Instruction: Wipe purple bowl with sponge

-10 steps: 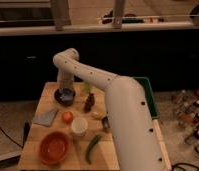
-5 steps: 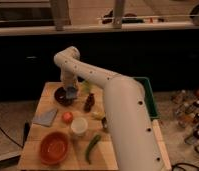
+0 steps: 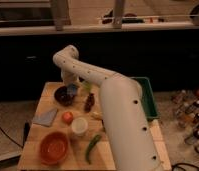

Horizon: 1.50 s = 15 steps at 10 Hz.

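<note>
1. The gripper (image 3: 71, 86) hangs over the far left part of the wooden table (image 3: 75, 156). It sits at the end of the white arm (image 3: 95, 76), which rises thick from the near right and bends over toward the far left.
2. Its fingers are clamped on the sponge (image 3: 72, 90), a small blue-grey block showing just under the gripper's tip.
3. The purple bowl (image 3: 62, 96) stands upright on the far left part of the table, very dark against the wood. The sponge is at the bowl's right rim (whether it presses on the rim or sits just over it cannot be told).
4. A flat blue-grey cloth (image 3: 45, 117) lies on the table nearer than the purple bowl and a little to the left, apart from it.
5. A small round orange fruit (image 3: 67, 117) sits just right of the cloth, and a white cup (image 3: 79, 126) stands just beside the fruit on its near right.
6. The orange bowl (image 3: 54, 147), larger than the purple one, stands at the near left of the table.
7. A green pepper (image 3: 92, 147) lies to the right of the orange bowl, close to the arm's thick lower part.
8. A dark brown upright object (image 3: 89, 102) stands near the purple bowl on its right.
9. A green tray (image 3: 148, 95) lies at the table's right side, partly hidden behind the arm.
10. Small jars (image 3: 190, 112) stand on the floor, well off to the right
</note>
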Tool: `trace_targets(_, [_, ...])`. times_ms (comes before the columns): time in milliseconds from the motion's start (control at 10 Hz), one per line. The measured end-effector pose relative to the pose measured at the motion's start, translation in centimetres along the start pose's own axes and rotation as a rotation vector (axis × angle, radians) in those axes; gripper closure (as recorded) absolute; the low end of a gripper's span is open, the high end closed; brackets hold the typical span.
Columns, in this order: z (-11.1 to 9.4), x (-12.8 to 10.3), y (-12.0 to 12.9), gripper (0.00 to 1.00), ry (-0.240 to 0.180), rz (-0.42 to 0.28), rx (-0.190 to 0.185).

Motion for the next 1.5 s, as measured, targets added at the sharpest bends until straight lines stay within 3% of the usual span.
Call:
trace_targets(300, [0.0,0.7,-1.4,1.00,0.009,-0.012,0.054])
trace_targets(600, [-0.8,-0.2,-3.7,1.00,-0.028,-0.085,0.175])
trace_targets(700, [-1.1,-0.6,-3.8,1.00,-0.055,-0.105,0.238])
trace_targets(800, [-1.3,-1.0,-4.1,1.00,-0.071,-0.121,0.258])
trace_targets(1100, [-1.5,-2.5,-4.1,1.00,-0.129,-0.167,0.279])
trace_targets(1500, [-1.3,-4.2,-3.1,1.00,-0.203,-0.213,0.270])
